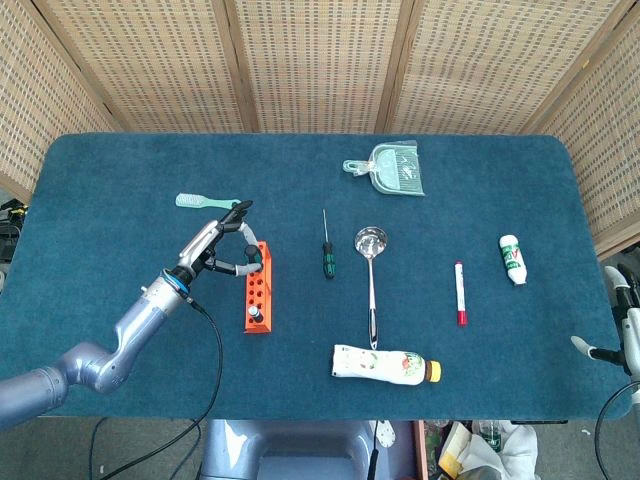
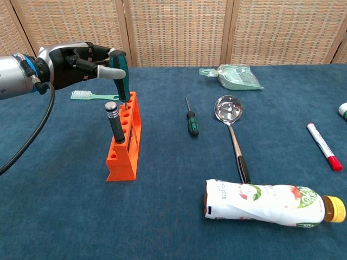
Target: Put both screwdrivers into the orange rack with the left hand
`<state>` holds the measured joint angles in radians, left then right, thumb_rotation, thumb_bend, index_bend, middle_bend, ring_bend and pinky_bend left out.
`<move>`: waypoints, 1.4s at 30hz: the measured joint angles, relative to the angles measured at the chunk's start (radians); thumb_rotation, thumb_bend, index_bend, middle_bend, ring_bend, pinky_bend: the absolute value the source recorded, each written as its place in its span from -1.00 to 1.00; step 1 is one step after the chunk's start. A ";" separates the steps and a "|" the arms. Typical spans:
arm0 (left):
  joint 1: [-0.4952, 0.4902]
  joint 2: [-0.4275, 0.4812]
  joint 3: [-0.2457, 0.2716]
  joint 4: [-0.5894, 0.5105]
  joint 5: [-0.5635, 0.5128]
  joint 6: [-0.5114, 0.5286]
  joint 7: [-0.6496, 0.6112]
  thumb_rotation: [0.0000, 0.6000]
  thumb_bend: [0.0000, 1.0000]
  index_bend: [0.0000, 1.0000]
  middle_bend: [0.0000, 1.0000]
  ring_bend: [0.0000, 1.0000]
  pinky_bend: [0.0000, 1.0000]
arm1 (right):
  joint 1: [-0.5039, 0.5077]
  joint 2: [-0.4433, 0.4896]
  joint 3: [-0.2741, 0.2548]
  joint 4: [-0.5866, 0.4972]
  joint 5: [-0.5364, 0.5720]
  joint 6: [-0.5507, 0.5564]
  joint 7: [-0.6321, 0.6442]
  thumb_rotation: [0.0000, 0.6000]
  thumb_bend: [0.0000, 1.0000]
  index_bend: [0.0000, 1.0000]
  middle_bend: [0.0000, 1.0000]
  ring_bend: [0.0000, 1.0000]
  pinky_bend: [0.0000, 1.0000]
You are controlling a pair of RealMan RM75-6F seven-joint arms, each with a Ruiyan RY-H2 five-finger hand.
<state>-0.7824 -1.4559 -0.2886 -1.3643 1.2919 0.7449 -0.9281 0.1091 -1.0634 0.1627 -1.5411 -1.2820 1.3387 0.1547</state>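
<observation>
Two screwdrivers belong to this scene. One, with a teal handle (image 2: 121, 74), stands upright with its shaft down in a far hole of the orange rack (image 2: 126, 142); the left hand (image 2: 81, 59) holds the handle top between thumb and fingers, its other fingers loosely curled. The second screwdriver (image 2: 191, 120), green-handled, lies flat on the blue table (image 2: 65, 206) just right of the rack and left of a metal ladle (image 2: 233, 130). A black-and-silver tool (image 2: 115, 122) stands upright in a near hole of the rack. A toothbrush (image 2: 92, 96) lies left of the rack's far end. Far right of centre lies a green dustpan (image 2: 230, 76); near right, a flattened bottle (image 2: 265, 199); at right, a red marker (image 2: 323, 146). Of the right hand (image 1: 622, 318) only an edge shows in the head view, so whether it is open or closed cannot be told.
</observation>
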 measured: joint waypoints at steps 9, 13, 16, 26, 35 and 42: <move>-0.004 -0.022 0.011 0.021 -0.003 -0.003 0.022 1.00 0.01 0.39 -1.00 -1.00 -1.00 | -0.001 0.001 0.000 0.000 0.000 0.001 0.002 1.00 -1.00 -1.00 -1.00 -1.00 -1.00; -0.004 -0.022 0.011 0.023 -0.003 -0.006 0.023 1.00 0.01 0.39 -1.00 -1.00 -1.00 | 0.000 0.001 0.000 0.001 0.000 -0.001 0.004 1.00 -1.00 -1.00 -1.00 -1.00 -1.00; -0.005 -0.020 0.011 0.022 -0.005 -0.011 0.021 1.00 0.01 0.36 -1.00 -1.00 -1.00 | 0.000 0.001 0.000 0.001 0.000 -0.001 0.004 1.00 -1.00 -1.00 -1.00 -1.00 -1.00; -0.008 -0.009 0.012 0.021 -0.008 -0.033 0.018 1.00 -0.05 0.10 -1.00 -1.00 -1.00 | 0.000 0.001 0.000 0.001 0.000 -0.001 0.003 1.00 -1.00 -1.00 -1.00 -1.00 -1.00; -0.009 0.001 0.015 0.013 -0.006 -0.042 0.023 1.00 -0.76 -0.20 -1.00 -1.00 -1.00 | -0.001 0.000 -0.001 0.000 -0.001 0.001 0.002 1.00 -1.00 -1.00 -1.00 -1.00 -1.00; -0.007 0.005 0.016 0.005 -0.001 -0.039 0.024 1.00 -0.91 -0.37 -1.00 -1.00 -1.00 | -0.002 0.002 0.000 -0.001 -0.001 0.004 0.004 1.00 -1.00 -1.00 -1.00 -1.00 -1.00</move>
<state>-0.7890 -1.4506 -0.2730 -1.3594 1.2912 0.7063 -0.9046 0.1068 -1.0615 0.1628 -1.5425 -1.2832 1.3425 0.1590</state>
